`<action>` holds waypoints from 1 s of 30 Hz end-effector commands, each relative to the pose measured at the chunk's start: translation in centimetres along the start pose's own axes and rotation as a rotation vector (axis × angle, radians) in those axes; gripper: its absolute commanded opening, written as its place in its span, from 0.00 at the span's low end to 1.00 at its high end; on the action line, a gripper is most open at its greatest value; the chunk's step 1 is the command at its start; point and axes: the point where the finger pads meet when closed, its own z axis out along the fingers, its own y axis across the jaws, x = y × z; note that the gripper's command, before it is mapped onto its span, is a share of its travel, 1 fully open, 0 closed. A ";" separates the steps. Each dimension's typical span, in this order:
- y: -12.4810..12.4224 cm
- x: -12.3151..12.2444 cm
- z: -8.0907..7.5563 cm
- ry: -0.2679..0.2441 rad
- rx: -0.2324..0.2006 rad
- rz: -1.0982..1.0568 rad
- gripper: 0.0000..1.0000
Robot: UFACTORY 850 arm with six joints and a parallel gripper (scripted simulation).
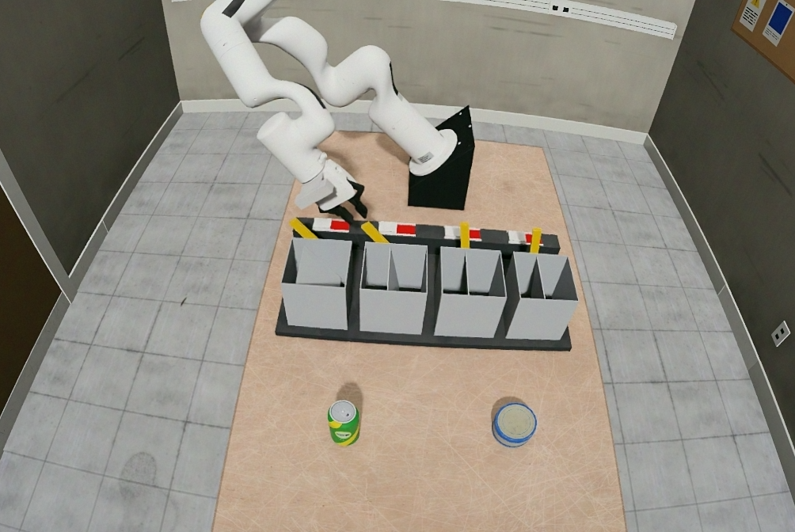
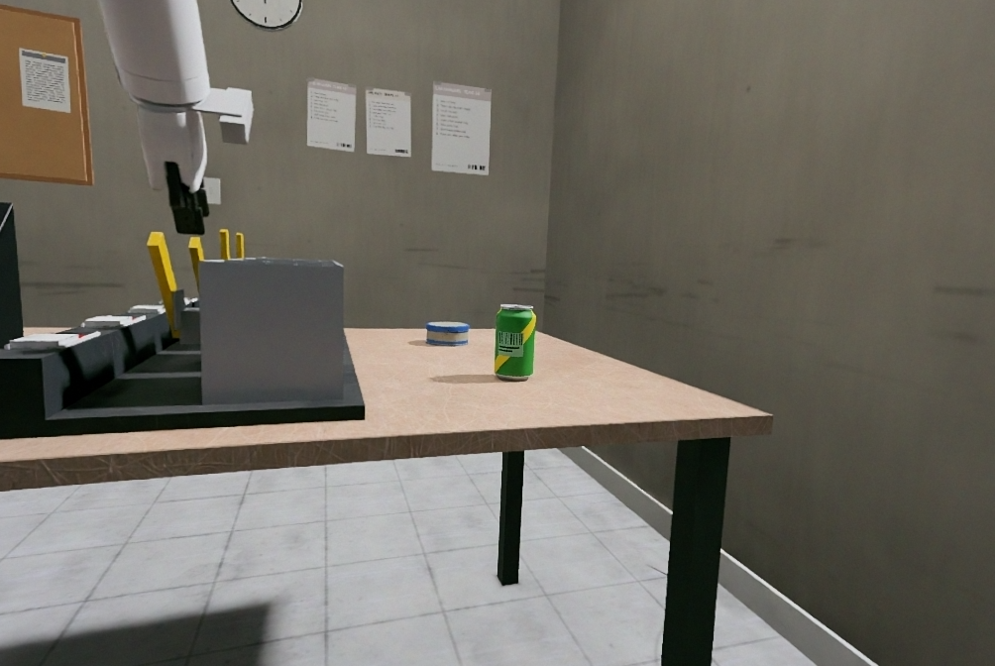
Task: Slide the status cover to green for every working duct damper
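Four grey duct dampers stand in a row on a black base [image 1: 422, 326]: first [image 1: 317, 282], second [image 1: 393, 285], third [image 1: 470, 291], fourth [image 1: 542, 294]. Behind them runs the slider rail, and all four sliders show red, for example the first [image 1: 339, 226] and second [image 1: 406, 229]. The yellow levers of the first [image 1: 302, 228] and second [image 1: 374, 231] dampers are tilted. The third [image 1: 464, 234] and fourth [image 1: 535, 239] levers stand upright. My gripper [image 1: 352, 210] hangs above the rail between the first two levers, fingers apart and empty. It also shows in the side view [image 2: 187, 211], clear above the levers.
A green can [image 1: 343, 423] and a blue round tin [image 1: 514, 424] stand on the table in front of the dampers. The black robot pedestal [image 1: 443, 166] stands behind the rail.
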 end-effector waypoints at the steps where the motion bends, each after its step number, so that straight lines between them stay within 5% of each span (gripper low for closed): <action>1: -1.1 1.1 0.1 0.001 -0.062 0.000 0.39; 2: -1.1 1.1 0.1 0.001 -0.062 0.000 0.39; 7: -4.4 4.1 0.5 0.004 -0.237 0.000 0.39; 13: -6.6 6.2 0.7 0.022 -0.355 0.002 0.39; 17: -8.8 8.1 1.0 0.020 -0.473 0.002 0.39; 19: -8.8 8.1 1.0 0.020 -0.473 0.002 0.39; 23: -11.6 10.5 1.6 0.014 -0.620 0.003 0.39; 30: -12.0 10.8 1.6 0.014 -0.639 0.003 0.39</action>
